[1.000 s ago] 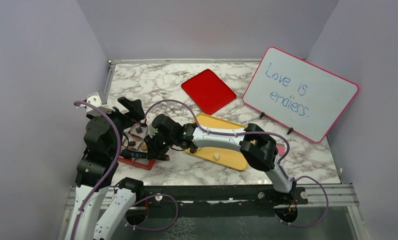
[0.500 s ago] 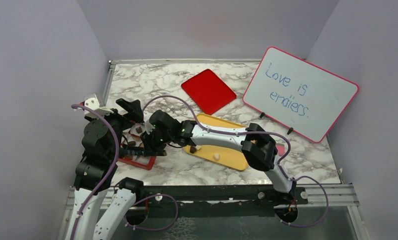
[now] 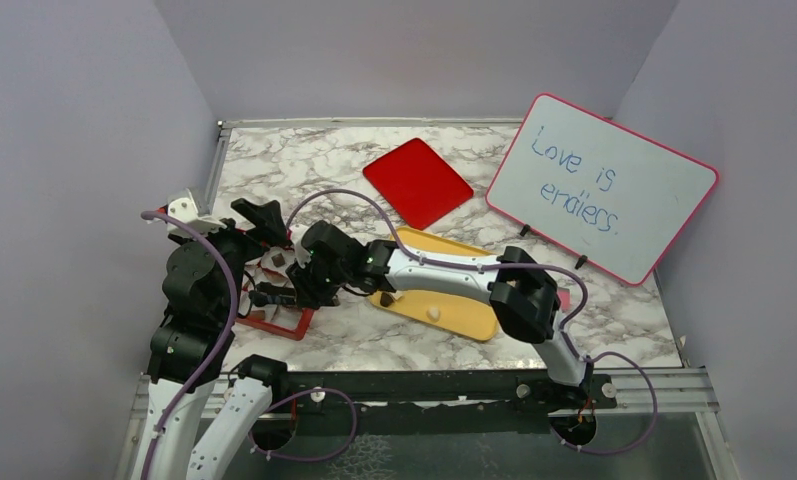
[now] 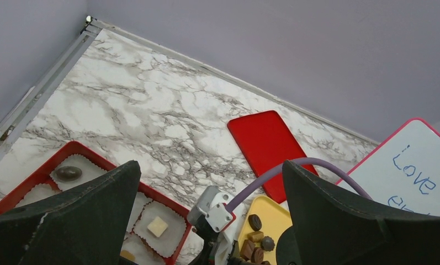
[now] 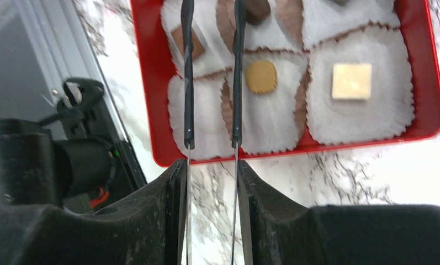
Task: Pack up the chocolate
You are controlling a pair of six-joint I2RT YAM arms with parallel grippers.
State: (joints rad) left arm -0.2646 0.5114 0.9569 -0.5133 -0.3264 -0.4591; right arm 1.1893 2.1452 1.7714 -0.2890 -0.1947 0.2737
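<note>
The chocolate lies in two places. Several pieces sit in paper cups in the red box (image 5: 146, 83): a tan one (image 5: 260, 76), a cream square (image 5: 351, 81), a brown square (image 5: 198, 43) and a dark one (image 5: 256, 8). More pieces (image 4: 256, 237) rest on the yellow tray (image 3: 454, 315). My right gripper (image 5: 211, 165) holds thin metal tongs (image 5: 188, 83) whose two arms stand apart over the box with nothing between them. My left gripper (image 4: 209, 171) hangs open above the box's far side, holding nothing.
A red lid (image 3: 417, 182) lies flat behind the yellow tray. A pink-framed whiteboard (image 3: 604, 188) leans at the back right. Grey walls close in on the left, back and right. The right arm's purple cable (image 3: 344, 205) arcs over the box.
The right gripper has shifted slightly away over the red box, and the tongs' arms have spread a little. The left gripper stays open in place.
</note>
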